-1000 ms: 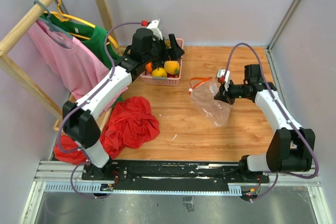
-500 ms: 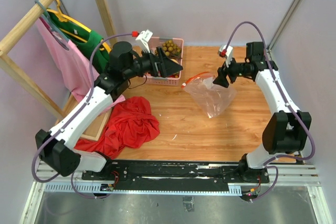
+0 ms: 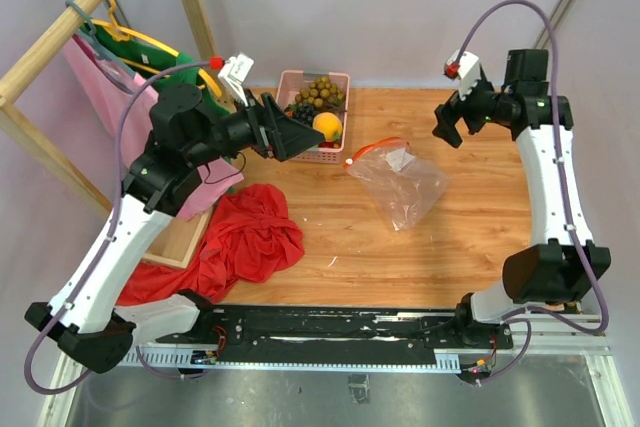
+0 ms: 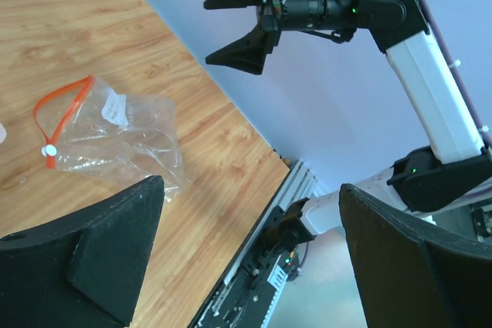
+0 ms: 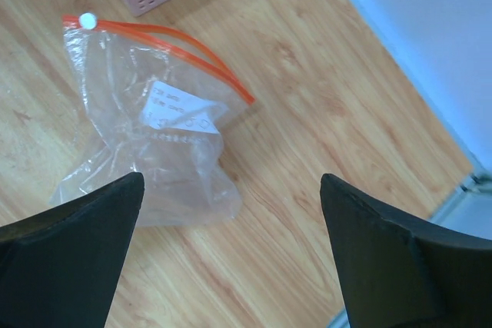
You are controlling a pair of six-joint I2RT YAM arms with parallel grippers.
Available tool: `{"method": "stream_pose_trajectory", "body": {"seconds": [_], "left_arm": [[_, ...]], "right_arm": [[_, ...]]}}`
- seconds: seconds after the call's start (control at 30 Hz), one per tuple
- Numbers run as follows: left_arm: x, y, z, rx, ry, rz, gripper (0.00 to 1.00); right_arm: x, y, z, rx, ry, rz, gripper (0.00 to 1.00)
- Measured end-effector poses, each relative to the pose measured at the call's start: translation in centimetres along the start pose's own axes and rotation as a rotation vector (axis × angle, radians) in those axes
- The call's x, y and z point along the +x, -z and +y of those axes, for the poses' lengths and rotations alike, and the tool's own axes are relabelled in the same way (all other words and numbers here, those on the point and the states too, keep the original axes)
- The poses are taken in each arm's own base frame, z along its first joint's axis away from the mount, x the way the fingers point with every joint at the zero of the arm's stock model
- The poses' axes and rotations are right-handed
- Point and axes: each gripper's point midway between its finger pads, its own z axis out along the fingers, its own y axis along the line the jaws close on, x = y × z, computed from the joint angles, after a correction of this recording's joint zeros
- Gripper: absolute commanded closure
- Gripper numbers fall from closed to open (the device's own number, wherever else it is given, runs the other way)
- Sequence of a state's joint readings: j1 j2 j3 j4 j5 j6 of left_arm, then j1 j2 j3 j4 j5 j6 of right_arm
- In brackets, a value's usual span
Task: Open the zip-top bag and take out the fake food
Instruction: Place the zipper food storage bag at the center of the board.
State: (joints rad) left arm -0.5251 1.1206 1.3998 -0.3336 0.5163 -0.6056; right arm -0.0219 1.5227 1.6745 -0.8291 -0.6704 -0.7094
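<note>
White arm links [image 3: 558, 182], black joints [image 3: 180, 117], thin purple cables [image 3: 515, 2].
</note>
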Motion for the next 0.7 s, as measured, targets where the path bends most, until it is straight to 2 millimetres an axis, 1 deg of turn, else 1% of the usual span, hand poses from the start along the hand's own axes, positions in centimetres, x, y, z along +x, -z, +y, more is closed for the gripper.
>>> {"method": "stream_pose_trajectory", "body": {"seconds": [0.07, 0.17, 0.27, 0.33, 0.43, 0.53, 0.6, 0.7], "left_arm": [[-1.1, 0.7, -0.9, -0.009, -0.016, -0.014, 0.01], [-2.7, 2.1, -2.1, -0.033, -0.057, -0.052, 0.01], [-4.6, 3.6, -3.5, -0.045, -0.112, -0.104, 0.01], [-6.1, 4.4, -4.6, -0.049, -0.146, -0.145, 0.01], [-9.5, 5.9, -6.5, -0.068, -0.199, -0.242, 0.01], [-12.0, 7.1, -7.5, -0.098, -0.229, -0.334, 0.01], [-13.1, 7.6, -7.6, -0.119, -0.235, -0.377, 0.01], [-13.8, 8.0, -7.4, -0.142, -0.236, -0.411, 0.01]], "right_arm": [[-0.7, 2.0, -0.9, 0.065, -0.015, 0.002, 0.02], [-2.4, 5.5, -2.6, 0.188, -0.053, -0.025, 0.02], [-4.1, 8.6, -3.2, 0.298, -0.098, -0.066, 0.02], [-5.8, 10.5, -2.9, 0.34, -0.117, -0.114, 0.02], [-9.4, 13.7, -2.2, 0.388, -0.126, -0.223, 0.01], [-12.5, 16.4, -1.6, 0.428, -0.138, -0.322, 0.01], [-13.6, 17.7, -1.1, 0.447, -0.166, -0.369, 0.01], [-14.0, 18.8, -0.4, 0.469, -0.22, -0.4, 0.01]]}}
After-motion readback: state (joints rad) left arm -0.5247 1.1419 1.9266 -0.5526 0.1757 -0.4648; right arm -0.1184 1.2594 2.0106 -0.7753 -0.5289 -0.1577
